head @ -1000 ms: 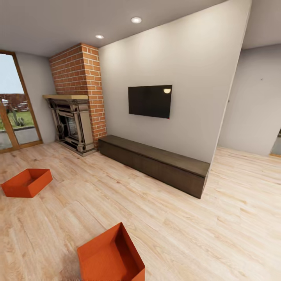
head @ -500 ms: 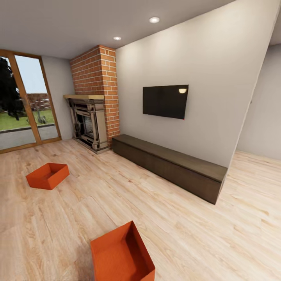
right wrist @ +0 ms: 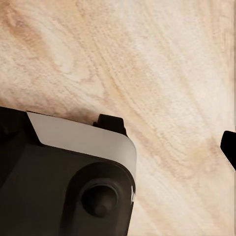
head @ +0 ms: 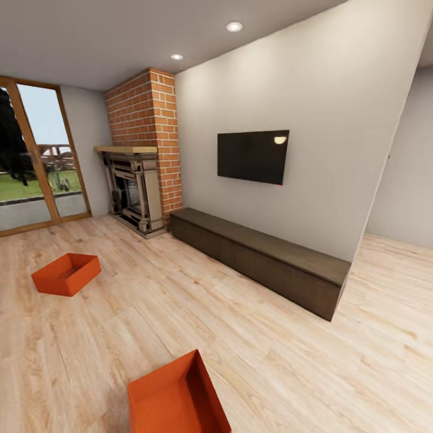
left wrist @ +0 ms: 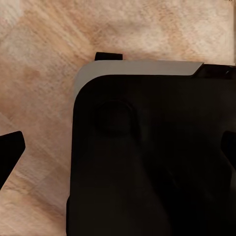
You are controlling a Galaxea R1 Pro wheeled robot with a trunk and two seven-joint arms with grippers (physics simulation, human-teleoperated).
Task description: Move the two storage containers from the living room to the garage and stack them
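Observation:
Two red-orange storage containers sit open-topped on the light wood-plank floor of the living room. The nearer container (head: 174, 400) is at the bottom of the head view, partly cut by the frame edge. The farther container (head: 66, 273) lies to the left, toward the glazed doors. In the left wrist view my left gripper (left wrist: 118, 150) is open, a dark fingertip (left wrist: 11, 152) at each side, above the robot's black base (left wrist: 147, 162). My right gripper (right wrist: 118, 147) hangs open over bare planks, with one fingertip (right wrist: 229, 147) showing. Neither holds anything.
A long low dark bench (head: 258, 258) runs along the wall under a wall-mounted TV (head: 252, 156). A brick fireplace (head: 138, 180) stands in the corner beside wood-framed glazed doors (head: 30, 168). An opening past the wall's end (head: 397, 198) leads right.
The head camera has swung left, bringing more of the glazed doors into view, then shifted slightly. Both containers rest where they were on the floor.

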